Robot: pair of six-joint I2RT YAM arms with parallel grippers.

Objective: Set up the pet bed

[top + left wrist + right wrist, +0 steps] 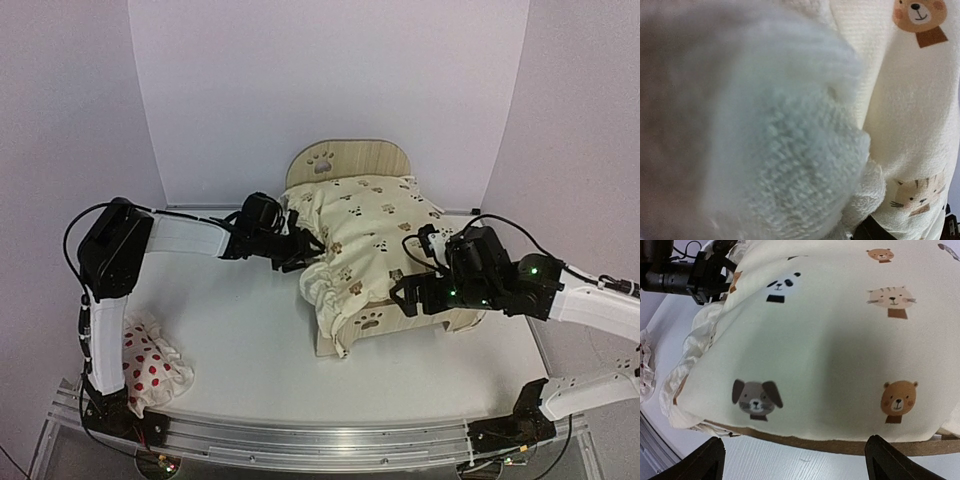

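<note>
Near left on the bench (250, 345) lies the red-spotted pillow (152, 362). The right tool (795, 440) sits just beside the foot end of the pet bed (365, 158), jaws spread and holding nothing. The bed stands mid-bench, with the animal-print cushion (365, 225) draped over it. The left tool (292, 250) is at the cushion's left edge; whether it grips cannot be told.
</note>
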